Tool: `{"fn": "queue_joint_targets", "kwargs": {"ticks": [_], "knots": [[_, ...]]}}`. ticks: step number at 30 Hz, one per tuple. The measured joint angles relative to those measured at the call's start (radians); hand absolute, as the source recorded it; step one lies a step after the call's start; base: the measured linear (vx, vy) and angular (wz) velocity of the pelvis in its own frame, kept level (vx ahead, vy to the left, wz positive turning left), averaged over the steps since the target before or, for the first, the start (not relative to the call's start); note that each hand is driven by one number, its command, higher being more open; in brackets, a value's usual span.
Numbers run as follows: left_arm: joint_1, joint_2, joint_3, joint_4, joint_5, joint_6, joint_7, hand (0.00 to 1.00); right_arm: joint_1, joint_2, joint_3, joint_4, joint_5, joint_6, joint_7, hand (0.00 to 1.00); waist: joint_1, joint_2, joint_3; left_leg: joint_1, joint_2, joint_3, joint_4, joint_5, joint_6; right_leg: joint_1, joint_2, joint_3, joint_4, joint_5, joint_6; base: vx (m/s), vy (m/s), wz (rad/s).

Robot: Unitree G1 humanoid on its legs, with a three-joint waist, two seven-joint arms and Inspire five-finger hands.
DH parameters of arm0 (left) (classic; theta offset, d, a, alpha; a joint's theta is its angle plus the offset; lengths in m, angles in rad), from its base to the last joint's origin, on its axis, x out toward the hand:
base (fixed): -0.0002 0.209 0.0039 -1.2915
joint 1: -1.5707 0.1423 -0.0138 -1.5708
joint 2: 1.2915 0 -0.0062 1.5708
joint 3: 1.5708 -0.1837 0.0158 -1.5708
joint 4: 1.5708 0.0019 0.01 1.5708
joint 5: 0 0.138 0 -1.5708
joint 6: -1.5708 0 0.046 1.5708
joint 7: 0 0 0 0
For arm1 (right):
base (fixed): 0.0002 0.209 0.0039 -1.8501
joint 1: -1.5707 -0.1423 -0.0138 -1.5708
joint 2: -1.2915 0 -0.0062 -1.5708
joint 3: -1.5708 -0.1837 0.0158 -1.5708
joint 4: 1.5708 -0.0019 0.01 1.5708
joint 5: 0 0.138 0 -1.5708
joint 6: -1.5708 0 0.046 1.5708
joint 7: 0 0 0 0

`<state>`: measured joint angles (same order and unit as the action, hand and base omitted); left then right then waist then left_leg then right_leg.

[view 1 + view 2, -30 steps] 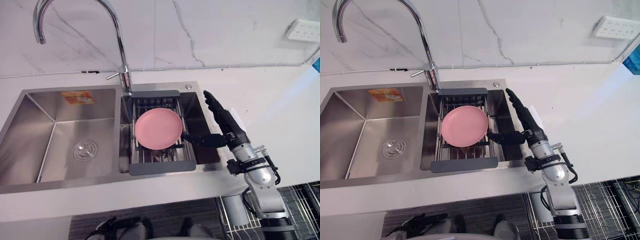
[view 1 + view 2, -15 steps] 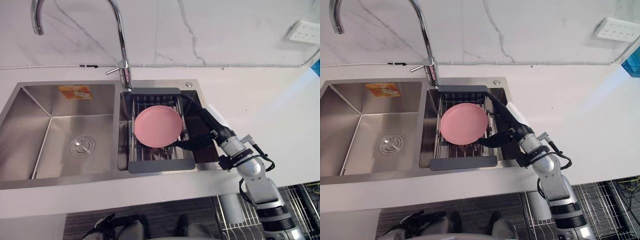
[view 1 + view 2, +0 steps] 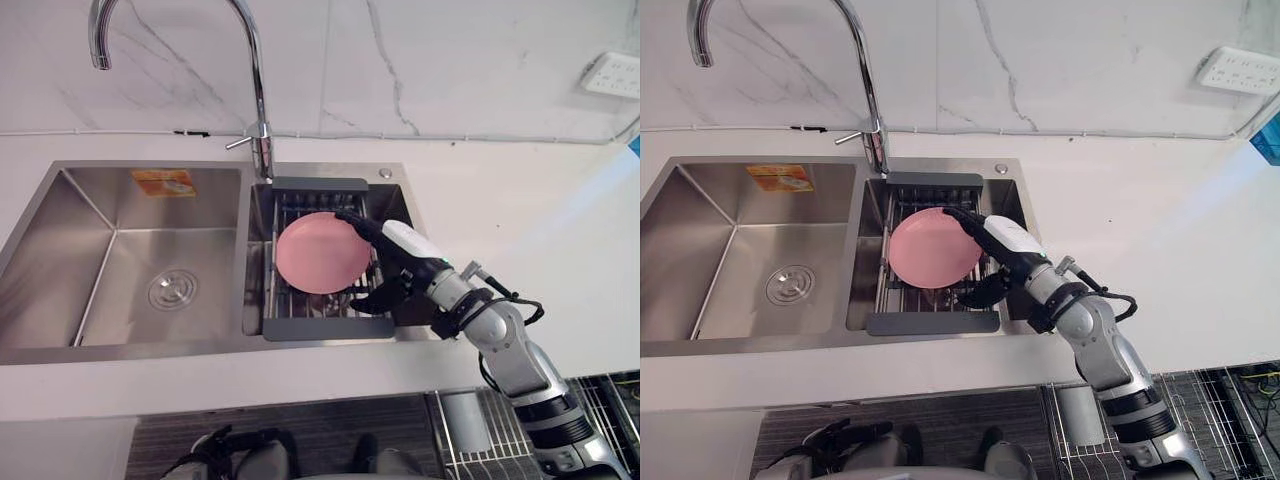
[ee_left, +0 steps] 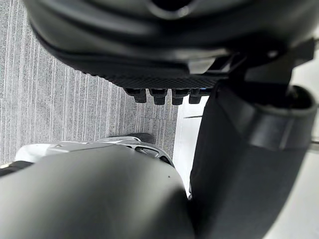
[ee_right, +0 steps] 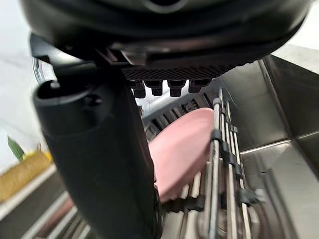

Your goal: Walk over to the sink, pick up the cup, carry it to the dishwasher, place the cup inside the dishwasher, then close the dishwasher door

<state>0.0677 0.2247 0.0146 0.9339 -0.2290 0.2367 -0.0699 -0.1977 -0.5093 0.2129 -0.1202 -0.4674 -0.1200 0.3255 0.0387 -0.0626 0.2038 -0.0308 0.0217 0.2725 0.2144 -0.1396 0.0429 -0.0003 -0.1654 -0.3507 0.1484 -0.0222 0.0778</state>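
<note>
Plate — pink and round — rests on a wire rack set across the right basin of the steel sink, below the faucet. Right robot hand reaches in from the counter side. Its fingers are stretched straight over the plate's right rim and its thumb sits lower, by the rack's front bar — spread wide, clamped on nothing. Whether the fingers touch the rim I cannot tell. The right wrist view shows the plate just past thumb and fingertips. Left robot hand hangs over grey floor, fingers relaxed, holding nothing.
</note>
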Motion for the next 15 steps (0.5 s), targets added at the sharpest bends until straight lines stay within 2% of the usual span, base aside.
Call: {"fn": "queue_joint_targets", "kwargs": {"ticks": [8, 15], "knots": [[0.000, 0.000, -0.004, -0.006, 0.020, 0.000, -0.002, 1.00, -0.043, 0.001, 0.052, 0.078, -0.092, 0.002, -0.018, 1.00, 0.006, 0.000, 0.000, 0.011, -0.001, 0.008, -0.003, 0.000, 0.000, 0.004, -0.001, 0.005, 0.002, 0.000, 0.000, 0.00, 0.002, -0.02], [0.000, 0.000, -0.013, -0.020, 0.038, 0.001, -0.008, 1.00, -0.049, 0.004, 0.087, 0.139, -0.121, 0.002, -0.117, 1.00, 0.017, 0.001, -0.001, 0.013, -0.005, -0.011, -0.007, 0.008, 0.000, 0.012, -0.004, -0.010, 0.003, 0.000, -0.001, -0.02, -0.004, 0.05]]}}
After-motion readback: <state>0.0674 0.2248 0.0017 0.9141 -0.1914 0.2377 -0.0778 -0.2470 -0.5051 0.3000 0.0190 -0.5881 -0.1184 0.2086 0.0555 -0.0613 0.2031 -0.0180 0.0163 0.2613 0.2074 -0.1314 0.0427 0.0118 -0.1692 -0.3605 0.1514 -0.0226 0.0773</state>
